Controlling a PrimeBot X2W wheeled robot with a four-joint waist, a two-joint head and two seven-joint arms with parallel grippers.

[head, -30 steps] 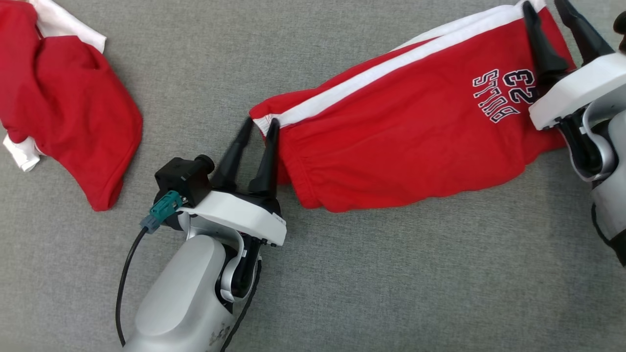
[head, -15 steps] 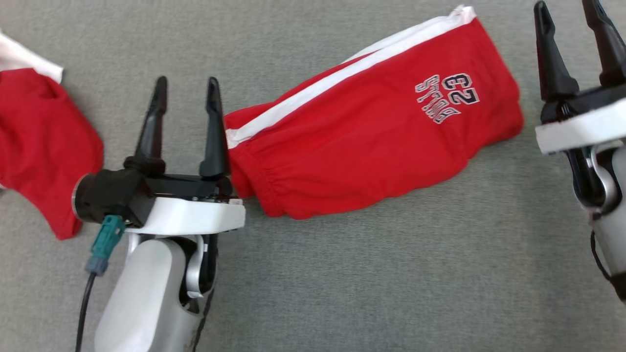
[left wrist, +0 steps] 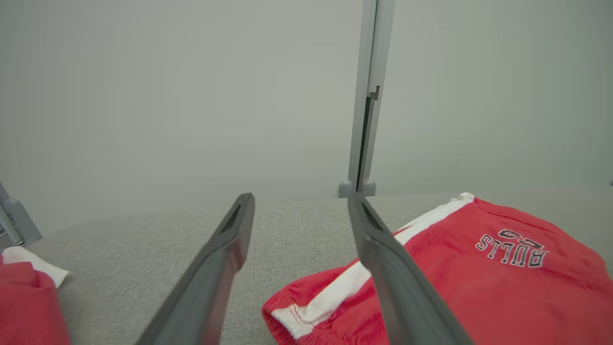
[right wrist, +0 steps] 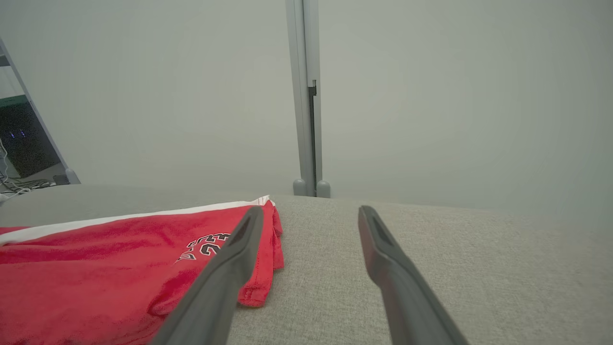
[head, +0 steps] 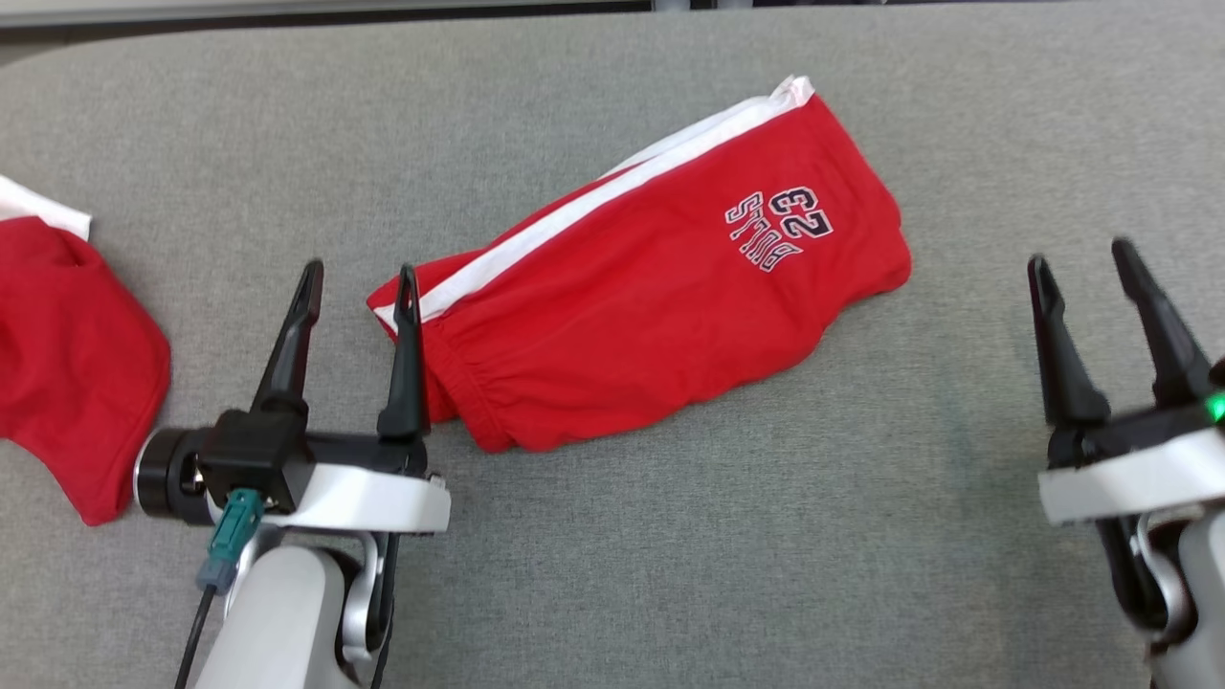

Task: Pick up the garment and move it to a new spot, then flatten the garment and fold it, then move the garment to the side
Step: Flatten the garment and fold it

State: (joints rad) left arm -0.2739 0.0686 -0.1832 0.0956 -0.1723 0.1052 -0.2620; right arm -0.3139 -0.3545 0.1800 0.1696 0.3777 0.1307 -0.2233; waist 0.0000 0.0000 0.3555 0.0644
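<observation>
Both grippers spread wide, empty. Red Bulls shorts lie flat mid gray table, long axis near-left to far-right. Waistband end just beside left gripper; right gripper well apart from hem. Left arm nearer.

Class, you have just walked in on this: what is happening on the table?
A two-armed robot is working on red shorts, which lie on the grey table, apparently folded in half. Both grippers are open and empty: the left gripper by the waistband, the right gripper clear of the hem end. Another red garment lies at far left.
</observation>
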